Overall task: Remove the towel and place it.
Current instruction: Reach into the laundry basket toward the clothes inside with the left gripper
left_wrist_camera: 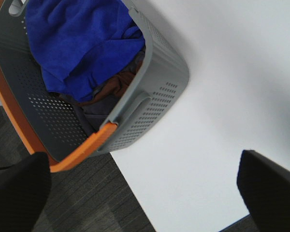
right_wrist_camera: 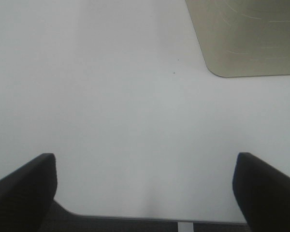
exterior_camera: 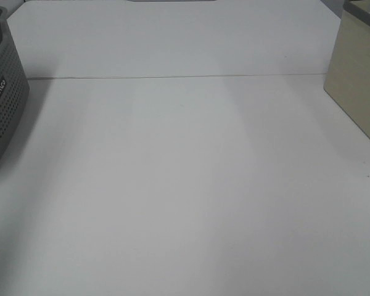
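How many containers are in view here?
2. A grey perforated basket sits at the high view's left edge, with the blue towel bundled inside. A beige box is at its right edge. Both are cropped, and anything beyond the frame stays unseen.

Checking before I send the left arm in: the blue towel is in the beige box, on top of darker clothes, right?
Wrong container. The towel is in the grey perforated basket, not the beige box, and it does lie on top of darker clothes. The left wrist view shows it.
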Available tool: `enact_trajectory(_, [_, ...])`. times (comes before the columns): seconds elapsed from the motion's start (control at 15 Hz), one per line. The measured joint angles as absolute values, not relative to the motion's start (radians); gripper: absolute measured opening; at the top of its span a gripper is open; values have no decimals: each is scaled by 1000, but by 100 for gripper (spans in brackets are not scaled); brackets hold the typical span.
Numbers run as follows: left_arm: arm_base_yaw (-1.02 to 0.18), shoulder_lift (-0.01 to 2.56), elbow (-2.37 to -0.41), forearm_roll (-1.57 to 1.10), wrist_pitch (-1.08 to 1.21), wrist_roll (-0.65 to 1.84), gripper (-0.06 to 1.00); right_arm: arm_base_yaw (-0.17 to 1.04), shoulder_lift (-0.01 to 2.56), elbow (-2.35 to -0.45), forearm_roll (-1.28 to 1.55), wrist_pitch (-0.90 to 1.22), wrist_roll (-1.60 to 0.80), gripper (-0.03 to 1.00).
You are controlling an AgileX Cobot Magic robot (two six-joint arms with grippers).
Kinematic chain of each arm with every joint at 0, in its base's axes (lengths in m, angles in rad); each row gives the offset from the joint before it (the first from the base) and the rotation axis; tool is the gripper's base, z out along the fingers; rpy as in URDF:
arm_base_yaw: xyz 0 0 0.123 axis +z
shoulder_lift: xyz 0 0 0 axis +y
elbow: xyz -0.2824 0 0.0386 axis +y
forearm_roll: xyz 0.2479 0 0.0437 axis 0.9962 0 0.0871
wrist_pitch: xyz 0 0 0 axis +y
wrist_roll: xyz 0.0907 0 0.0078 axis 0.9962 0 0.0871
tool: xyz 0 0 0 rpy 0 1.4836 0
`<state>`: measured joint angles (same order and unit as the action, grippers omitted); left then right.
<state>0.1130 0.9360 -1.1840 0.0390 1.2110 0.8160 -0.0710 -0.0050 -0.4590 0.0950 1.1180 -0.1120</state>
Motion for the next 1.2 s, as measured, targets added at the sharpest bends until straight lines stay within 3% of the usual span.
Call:
enact_trajectory(0.47, [113, 1408, -1591, 238, 1212, 937, 99, -71, -5, -459, 95, 1118, -112, 95])
enact_trajectory(0.93, [113, 1684, -1604, 412, 1189, 1042, 99, -71, -5, -459, 95, 1118, -112, 95])
enact_trajectory(1.2, [150, 1866, -1604, 454, 981, 1062, 99, -71, -5, -459, 95, 1118, -111, 95])
